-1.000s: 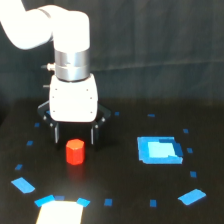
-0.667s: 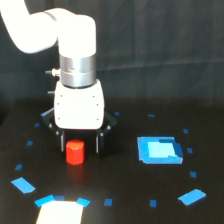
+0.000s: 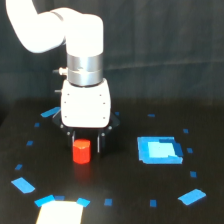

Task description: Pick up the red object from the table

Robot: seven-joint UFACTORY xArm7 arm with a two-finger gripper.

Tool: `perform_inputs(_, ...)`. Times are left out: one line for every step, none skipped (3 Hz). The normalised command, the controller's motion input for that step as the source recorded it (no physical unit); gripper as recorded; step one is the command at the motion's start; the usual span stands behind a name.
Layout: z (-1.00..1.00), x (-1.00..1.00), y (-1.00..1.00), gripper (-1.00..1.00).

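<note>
The red object (image 3: 81,152) is a small red-orange block standing on the black table (image 3: 125,192), left of centre in the exterior view. My gripper (image 3: 86,148) hangs straight down from the white arm, directly over the block. Its dark fingers (image 3: 99,144) reach down on both sides of the block's upper part. The left finger is close to the block. A small gap shows between the block and the right finger. The gripper is open and the block rests on the table.
A larger blue square (image 3: 159,150) lies on the table to the exterior view's right of the block. A white patch (image 3: 59,214) sits at the near edge. Small blue tape marks (image 3: 23,185) ring the work area.
The gripper has come down and a little to the exterior view's right, so its fingers now straddle the red block. The block looks shifted slightly right.
</note>
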Motion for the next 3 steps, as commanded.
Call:
perform_inputs(-0.41, 0.41, 0.22, -1.0)
perform_inputs(0.88, 0.24, -0.46, -1.0)
perform_inputs(-0.13, -0.18, -0.18, 0.87)
